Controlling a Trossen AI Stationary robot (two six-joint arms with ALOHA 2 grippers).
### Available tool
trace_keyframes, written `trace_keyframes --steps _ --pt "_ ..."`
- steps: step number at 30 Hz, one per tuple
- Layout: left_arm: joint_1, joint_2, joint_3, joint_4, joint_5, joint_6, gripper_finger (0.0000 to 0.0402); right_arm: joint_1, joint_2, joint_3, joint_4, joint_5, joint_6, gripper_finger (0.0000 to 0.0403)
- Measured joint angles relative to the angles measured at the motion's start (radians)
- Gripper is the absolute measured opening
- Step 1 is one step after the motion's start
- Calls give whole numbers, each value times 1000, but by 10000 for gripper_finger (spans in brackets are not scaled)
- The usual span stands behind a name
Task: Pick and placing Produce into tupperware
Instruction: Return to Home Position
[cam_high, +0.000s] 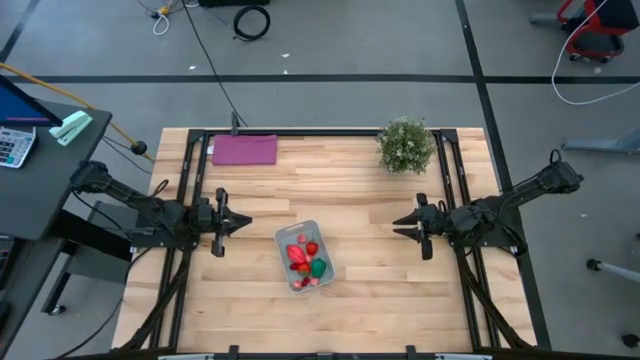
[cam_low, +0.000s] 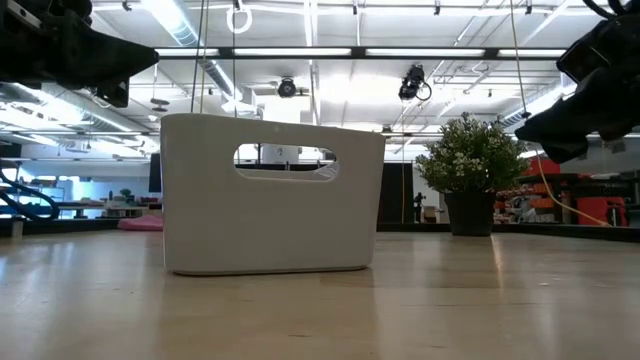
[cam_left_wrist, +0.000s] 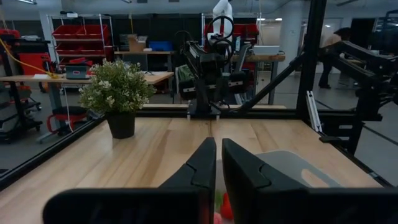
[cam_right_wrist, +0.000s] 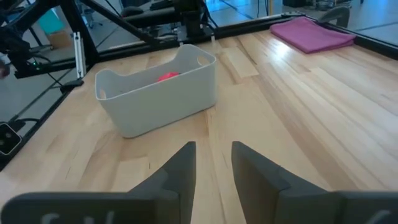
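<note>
The tupperware (cam_high: 287, 240) stands near the middle of the table, a pale container with cut-out handles (cam_low: 270, 195). Inside lie the produce: red pieces (cam_high: 299, 252) and a green one (cam_high: 319, 267). A pink piece shows over the rim in the right wrist view (cam_right_wrist: 165, 77). My left gripper (cam_high: 243, 222) hovers to the container's left, its fingers (cam_left_wrist: 219, 149) almost together, holding nothing. My right gripper (cam_high: 397, 223) hovers to the container's right, and its fingers (cam_right_wrist: 213, 152) stand a little apart, holding nothing. Both point across the table toward each other.
A bushy potted plant (cam_high: 405, 145) stands at the far right of the table. A flat purple sheet (cam_high: 244, 150) lies at the far left. Bare wood (cam_high: 380, 300) shows around the container. The black frame rails (cam_high: 186, 190) run along the table's left and right sides.
</note>
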Motion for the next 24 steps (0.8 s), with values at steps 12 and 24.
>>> trace_keyframes --steps 12,24 --pt "0 0 0 0 0 0 23 0 0 1 0 0 -1 110" --pt "0 0 0 0 0 0 36 0 0 3 1 -1 -1 109"
